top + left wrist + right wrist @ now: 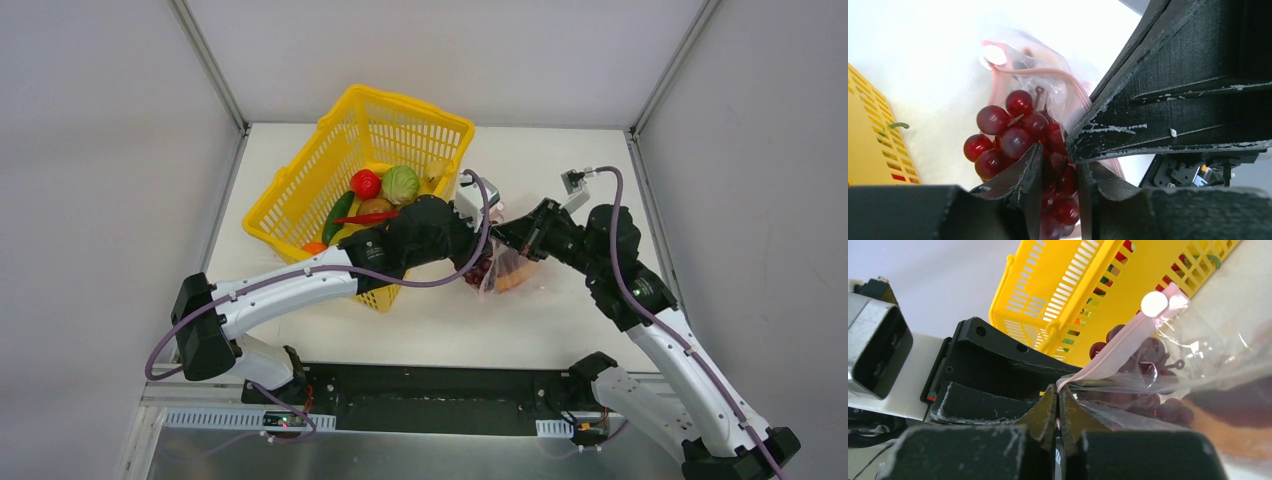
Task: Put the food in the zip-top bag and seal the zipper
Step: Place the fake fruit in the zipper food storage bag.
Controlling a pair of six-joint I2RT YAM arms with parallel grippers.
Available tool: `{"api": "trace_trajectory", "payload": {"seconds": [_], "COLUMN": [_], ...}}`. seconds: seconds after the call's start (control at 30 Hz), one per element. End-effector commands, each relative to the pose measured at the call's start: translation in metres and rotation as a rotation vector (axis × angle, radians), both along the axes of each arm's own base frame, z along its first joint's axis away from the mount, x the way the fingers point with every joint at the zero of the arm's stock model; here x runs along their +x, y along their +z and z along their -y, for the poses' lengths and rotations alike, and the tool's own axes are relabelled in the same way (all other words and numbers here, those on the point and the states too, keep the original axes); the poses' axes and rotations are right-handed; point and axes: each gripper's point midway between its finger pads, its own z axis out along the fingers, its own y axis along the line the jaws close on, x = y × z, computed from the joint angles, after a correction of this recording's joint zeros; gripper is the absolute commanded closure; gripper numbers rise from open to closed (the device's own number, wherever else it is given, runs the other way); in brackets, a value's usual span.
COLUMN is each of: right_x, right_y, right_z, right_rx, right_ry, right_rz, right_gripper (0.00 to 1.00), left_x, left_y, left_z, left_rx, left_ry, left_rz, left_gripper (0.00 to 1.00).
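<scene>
Just right of the yellow basket (pixel 300 200) on the tabletop (pixel 570 165), grapes (pixel 1013 135) sit at the mouth of the zip-top bag (pixel 520 262).
Right jaws are pinched fully closed on the pink zipper (pixel 1108 365), lifting the mouth on the side away from the basket. Left jaws stand narrowly parted about the dark-red bunch; whether they grip it cannot be told. You should hold the zipper taut, let the bunch drop past the strip, then withdraw toward the basket without snagging plastic.
</scene>
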Motion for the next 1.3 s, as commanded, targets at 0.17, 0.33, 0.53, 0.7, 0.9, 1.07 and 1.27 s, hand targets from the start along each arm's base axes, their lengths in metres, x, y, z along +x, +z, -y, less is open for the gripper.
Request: {"api": "trace_trajectory", "payload": {"seconds": [0.17, 0.33, 0.53, 0.7, 0.9, 1.07, 1.27], "right_x": [0.015, 0.020, 0.021, 0.018, 0.018, 0.017, 0.016], "right_y": [0.046, 0.050, 0.043, 0.047, 0.044, 0.044, 0.042], "right_z": [0.020, 0.026, 0.027, 0.027, 0.032, 0.037, 0.037], "right_rx": [0.151, 0.213, 0.235, 0.237, 0.207, 0.207, 0.209], "right_ry": [-0.193, -0.243, -0.247, -0.230, -0.250, -0.266, -0.261], "right_rz": [0.060, 0.057, 0.048, 0.073, 0.072, 0.080, 0.074], "right_gripper": [1.00, 1.00, 1.00, 1.00, 1.00, 1.00, 1.00], "left_x": [-0.002, -0.009, -0.014, -0.007, -0.013, -0.021, -0.017], "left_y": [0.044, 0.054, 0.069, 0.059, 0.035, 0.012, -0.011], "left_z": [0.008, -0.006, -0.023, -0.044, -0.058, -0.067, -0.070], "left_rx": [-0.158, -0.189, -0.203, -0.157, -0.193, -0.242, -0.237], "left_ry": [-0.012, -0.006, 0.007, 0.128, 0.227, 0.301, 0.428], "left_rz": [0.060, 0.070, 0.091, 0.028, -0.136, -0.276, -0.378], "left_gripper": [0.59, 0.46, 0.38, 0.32, 0.33, 0.42, 0.46]}}
